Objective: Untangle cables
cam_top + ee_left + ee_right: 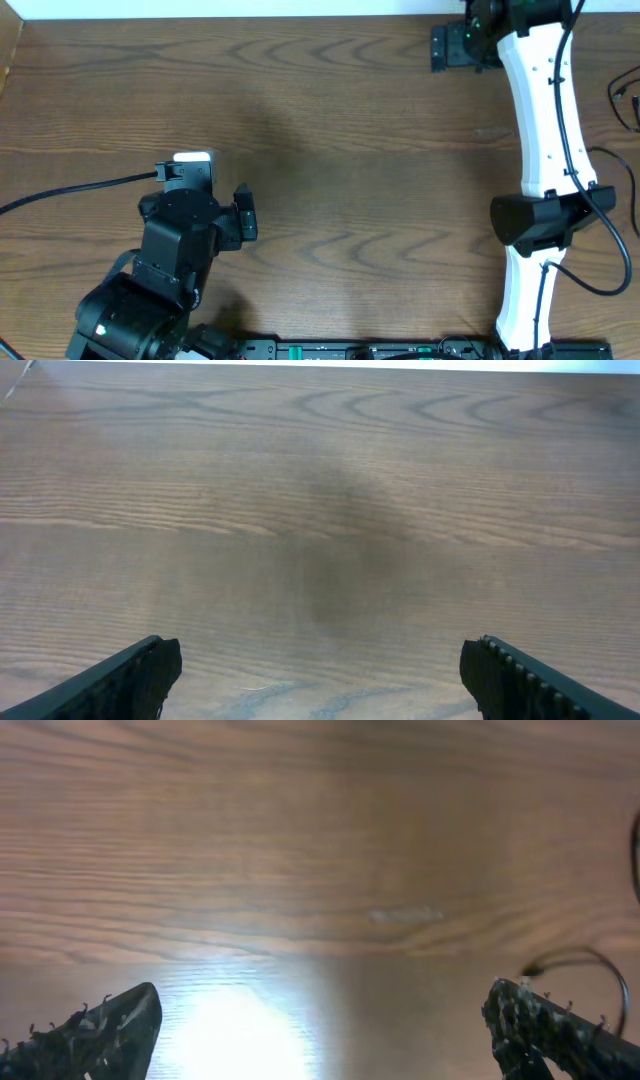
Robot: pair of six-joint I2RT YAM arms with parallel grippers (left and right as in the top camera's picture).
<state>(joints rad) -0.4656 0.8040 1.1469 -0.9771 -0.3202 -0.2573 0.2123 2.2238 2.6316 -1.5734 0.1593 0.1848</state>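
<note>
The left gripper point(320, 672) sat at the table's point(350, 150) front-left, jaws spread wide and holding nothing, with open wood ahead up to the far edge. The right gripper point(320, 1025) hung by the back edge, likewise released. 1 thin black cord point(580, 954) curled near the table's right edge, close to the right gripper's outer finger.

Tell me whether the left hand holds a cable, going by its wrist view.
No, the left hand is open, with only table showing in its gap.
</note>
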